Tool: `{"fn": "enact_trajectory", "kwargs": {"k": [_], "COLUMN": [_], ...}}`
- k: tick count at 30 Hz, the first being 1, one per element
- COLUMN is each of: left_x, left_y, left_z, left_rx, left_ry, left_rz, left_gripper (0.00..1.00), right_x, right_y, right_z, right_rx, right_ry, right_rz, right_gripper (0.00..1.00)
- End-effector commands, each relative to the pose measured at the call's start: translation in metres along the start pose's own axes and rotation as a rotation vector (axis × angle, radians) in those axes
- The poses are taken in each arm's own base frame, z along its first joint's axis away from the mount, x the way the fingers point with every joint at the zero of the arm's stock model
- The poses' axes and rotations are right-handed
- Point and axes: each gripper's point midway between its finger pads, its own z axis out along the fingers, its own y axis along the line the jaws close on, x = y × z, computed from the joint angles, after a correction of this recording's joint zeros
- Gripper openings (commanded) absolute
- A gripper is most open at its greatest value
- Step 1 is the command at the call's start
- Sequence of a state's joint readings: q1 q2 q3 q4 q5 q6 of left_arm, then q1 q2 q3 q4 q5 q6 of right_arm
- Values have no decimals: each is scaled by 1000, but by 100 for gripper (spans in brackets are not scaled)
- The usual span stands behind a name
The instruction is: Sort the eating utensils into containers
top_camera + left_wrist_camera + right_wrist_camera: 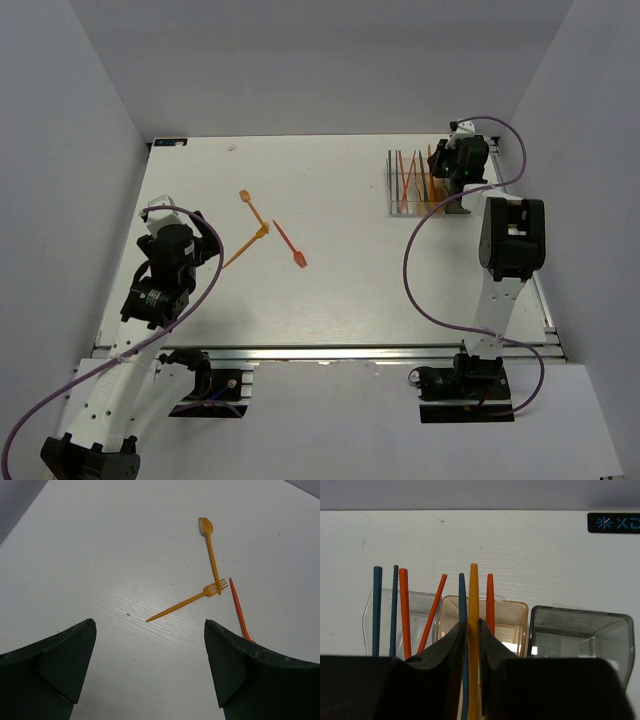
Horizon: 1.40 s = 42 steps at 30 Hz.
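Currently the right gripper (473, 630) is clenched on an upright yellow-orange utensil (473, 595), whose handle stands between the two fingers and rises above their tips. Directly beyond the fingertips sits the orange-tinted bin (512, 617), the middle of three joined containers; a dark blue utensil (462, 595) and a red one (490, 600) stand just beside the held piece on either side, apparently in that same bin. To the left of the fingers in the wrist view, the clear bin (370, 610) holds two dark blue utensils (377, 610) and two red-orange ones (403, 610), all upright or leaning. To the right is the smoky grey bin (580, 630). The left gripper (150, 625) is released, fingers spread wide above the white table (100, 555) and holding nothing. Ahead of it lie two orange forks: the nearer fork (185, 602) touches its tines to the shaft of the farther fork (210, 550). A red utensil (237, 607) lies just beside them, its near end hidden behind the right-hand finger.
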<state>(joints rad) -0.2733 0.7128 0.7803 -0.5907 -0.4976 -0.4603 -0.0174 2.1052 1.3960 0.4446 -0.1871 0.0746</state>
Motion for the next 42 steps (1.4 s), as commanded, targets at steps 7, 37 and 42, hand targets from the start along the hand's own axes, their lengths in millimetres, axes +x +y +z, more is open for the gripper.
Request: {"fn": "enact_trajectory", "kwargs": {"k": [7,37,42], "left_x": [-7,-8,-8], "left_y": [-2,15,13], "left_z": [-4,0,0], "left_rx": [19,-98,-84], "left_ry": [-29,-38,-33], "left_rz": [-10,-16,-13], "left_gripper": [98,98,98], "right_x": [-91,114,154], "right_y": [13,403,421], "right_z": [-28,-109,-114], "right_rx": [-15,-348,-356], "right_ry": [-167,543,634], "right_rz": [-24,-318,-361], "right_gripper": [63,62,53]}}
